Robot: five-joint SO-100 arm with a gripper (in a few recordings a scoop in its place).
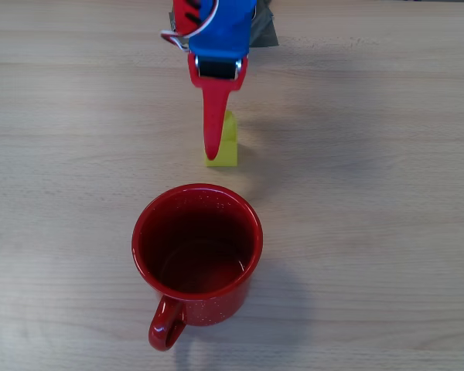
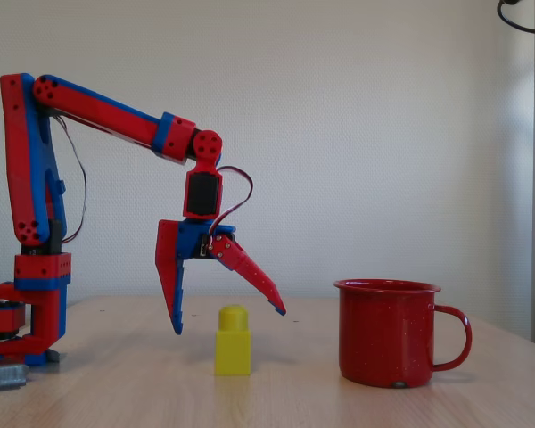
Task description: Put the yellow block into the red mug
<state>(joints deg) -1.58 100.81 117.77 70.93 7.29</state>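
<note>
Red enamel with faint white speckles covers the red mug [image 2: 388,333], which stands upright on the pale wood-grain worktop [image 1: 371,116]. Its rim is rounded, its walls glossy, and a loop handle juts to the right in the fixed view and toward the bottom edge in the overhead view. From above, the mug [image 1: 197,251] has a dark red inside, and nothing lies in it apart from reflections on the bottom.

Bright plastic marks the yellow block [image 2: 234,342], a small square brick with one round stud on top, sitting upright on the worktop to the left of the mug in the fixed view, apart from it. In the overhead view the yellow block [image 1: 224,145] lies just beyond the mug's far rim, partly covered by a red finger.

Above it hangs the hand [image 2: 227,321], red and blue hard plastic with two long tapered fingers spread wide apart, released and grasping nothing. One finger points nearly straight down to the left of the block; the other slants out to the right, its tip above and beside the stud. Neither fingertip touches the block in the fixed view. From overhead the hand [image 1: 211,139] comes in from the top edge.
</note>
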